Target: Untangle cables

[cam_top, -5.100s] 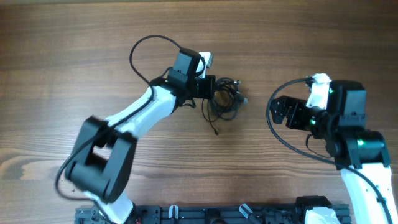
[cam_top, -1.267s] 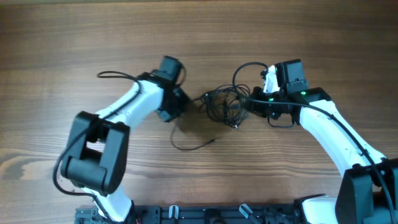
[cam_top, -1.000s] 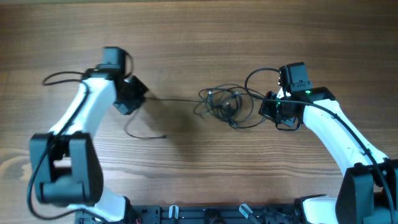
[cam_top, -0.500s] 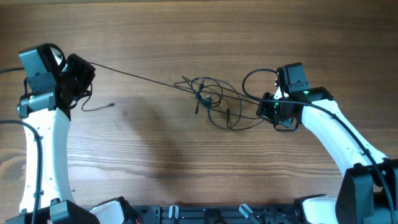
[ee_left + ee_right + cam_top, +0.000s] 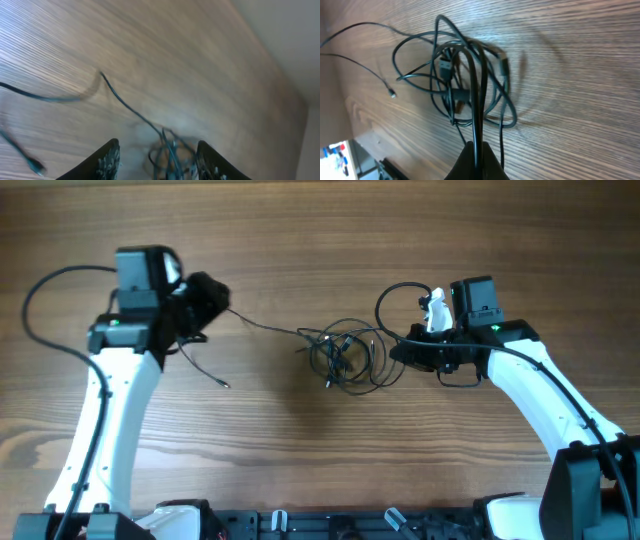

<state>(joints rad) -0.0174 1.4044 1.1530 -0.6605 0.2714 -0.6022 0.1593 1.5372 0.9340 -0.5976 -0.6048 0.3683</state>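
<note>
- While the black two-pronged left fingers [image 5: 214, 298] stand wide apart in the wrist view, nothing is pinched between them. A slack strand [image 5: 262, 327] of the thin black flexible cables [image 5: 342, 356] reaches their side in the overhead view, and I cannot tell whether it touches them.
- The black right fingers [image 5: 475, 151] are pressed together into a narrow wedge, clamped on two strands that rise side by side from their tips into the bundle.
- The cables lie as a loose tangle of loops on the brown wood-grain desk [image 5: 320, 240], between the two arms. They are just beside the right fingers and well apart from the left fingers.
- A loose end [image 5: 224, 384] with a tiny plug lies on the desk below the left fingers, apart from the tangle.
- The left wrist view is smeared with blur: the strands are soft streaks, and the bottom edge cuts off the fingers and the lower part of the tangle.
- In the right wrist view only the tips of the fingers show, and the crossings inside the bundle cannot be sorted out.
</note>
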